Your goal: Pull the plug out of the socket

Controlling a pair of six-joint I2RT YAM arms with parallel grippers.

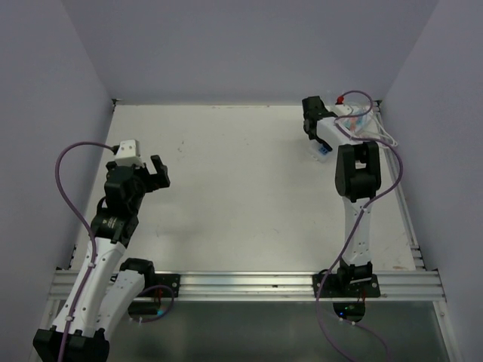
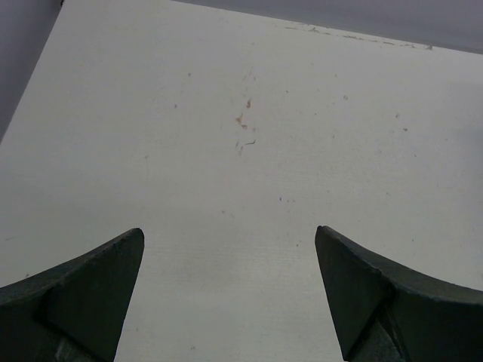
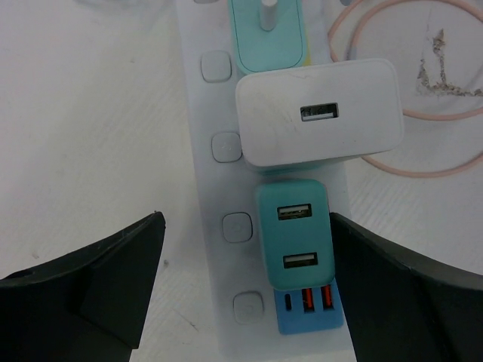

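On socket (image 3: 226, 226): teal plug (image 3: 296, 234) | white plug (image 3: 321, 113) | right gripper (image 3: 245, 283) agape

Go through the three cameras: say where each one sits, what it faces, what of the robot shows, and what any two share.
Top external: above and behind the bases, looking down on the table; both arms show.
Left wrist: on the left arm, facing bare tabletop; the open left gripper frames it.
Right wrist: on the right arm, looking down on the socket with its plugged-in teal USB charger; the open right gripper straddles it.
Shared: top and right wrist both show the socket at the table's far right.
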